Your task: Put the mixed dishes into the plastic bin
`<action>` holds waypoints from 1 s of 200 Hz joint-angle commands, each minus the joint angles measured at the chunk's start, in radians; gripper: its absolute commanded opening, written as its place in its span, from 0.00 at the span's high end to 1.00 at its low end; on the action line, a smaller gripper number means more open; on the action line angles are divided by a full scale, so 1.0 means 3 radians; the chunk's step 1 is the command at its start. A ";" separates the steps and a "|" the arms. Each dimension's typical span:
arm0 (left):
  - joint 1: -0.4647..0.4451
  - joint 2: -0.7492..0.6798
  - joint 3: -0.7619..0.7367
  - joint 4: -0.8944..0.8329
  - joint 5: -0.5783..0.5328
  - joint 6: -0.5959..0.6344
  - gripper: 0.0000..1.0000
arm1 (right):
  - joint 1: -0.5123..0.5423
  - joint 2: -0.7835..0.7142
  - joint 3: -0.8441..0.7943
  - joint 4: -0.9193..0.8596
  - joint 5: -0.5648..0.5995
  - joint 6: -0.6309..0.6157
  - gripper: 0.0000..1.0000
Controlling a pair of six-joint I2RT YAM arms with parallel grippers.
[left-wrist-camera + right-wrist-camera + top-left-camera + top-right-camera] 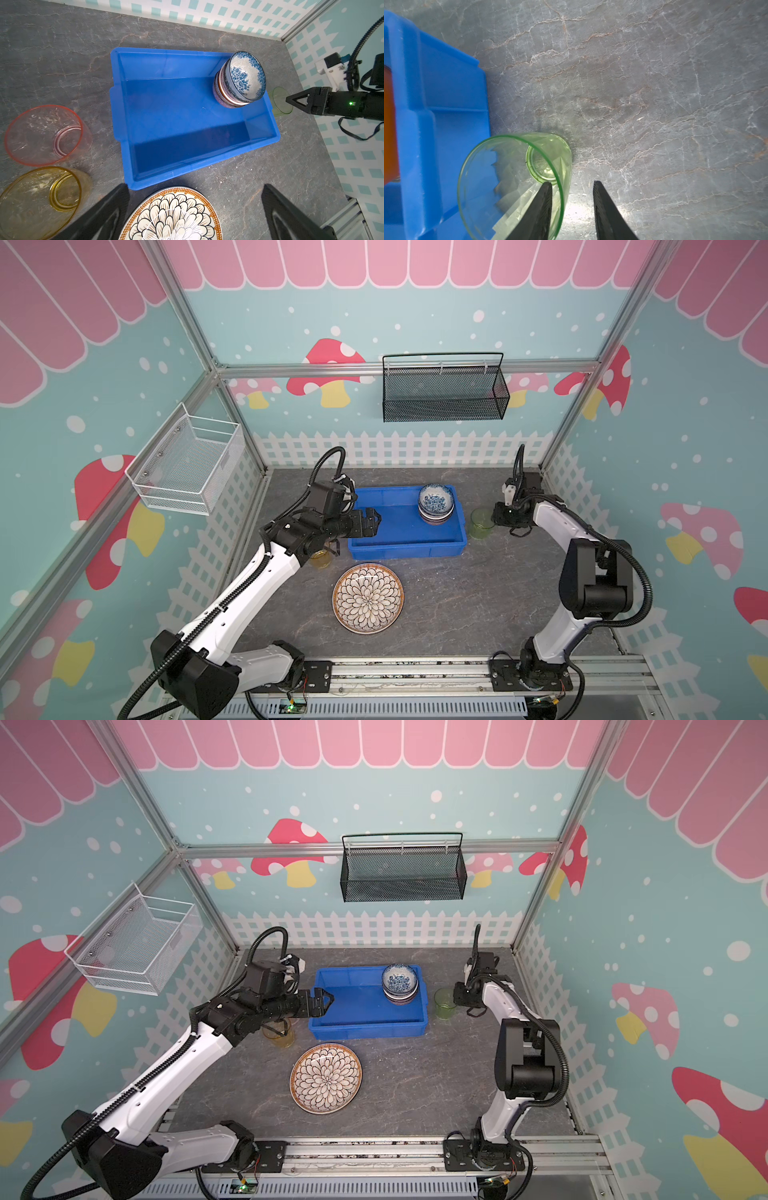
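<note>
Green see-thru cup upright at bin's 3 o'clock. Right gripper low, angled down, jaws half spread astride cup wall, no pinch yet. Left gripper jaws wide apart.

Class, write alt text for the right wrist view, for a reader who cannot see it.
The right gripper, jaws apart, straddles the wall of an upright translucent green cup: one finger inside the rim, the other outside. The cup stands on the grey marbled table beside the blue plastic bin.

stacked bowls in blue bin, plate outside
</note>
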State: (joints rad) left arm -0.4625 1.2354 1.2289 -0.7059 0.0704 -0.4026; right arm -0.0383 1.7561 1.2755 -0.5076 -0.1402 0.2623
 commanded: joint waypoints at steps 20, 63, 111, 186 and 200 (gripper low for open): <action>0.0028 -0.0024 -0.0045 -0.0004 -0.0008 -0.0080 0.01 | 0.0030 0.0094 0.0083 0.0016 0.0057 -0.0061 0.70; 0.0028 -0.0033 -0.0103 0.0059 0.0015 -0.0130 0.01 | 0.0050 0.0131 0.0094 0.0020 0.0043 -0.0080 0.75; 0.0028 -0.0008 -0.0117 0.0082 0.0036 -0.0146 0.01 | 0.0087 0.0193 0.0136 0.0011 0.0031 -0.0102 0.81; 0.0033 -0.0024 -0.0149 0.0088 0.0025 -0.0147 0.01 | 0.0161 0.0181 0.0211 -0.0107 0.0157 -0.0152 0.97; 0.0037 -0.0017 -0.0153 0.0088 0.0031 -0.0151 0.01 | 0.0177 0.0151 0.0228 -0.0164 0.0197 -0.0177 1.00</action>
State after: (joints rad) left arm -0.4595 1.2346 1.1976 -0.6846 0.0750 -0.4416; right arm 0.0029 1.8126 1.3113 -0.5159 -0.1089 0.2356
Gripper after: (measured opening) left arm 0.993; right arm 0.071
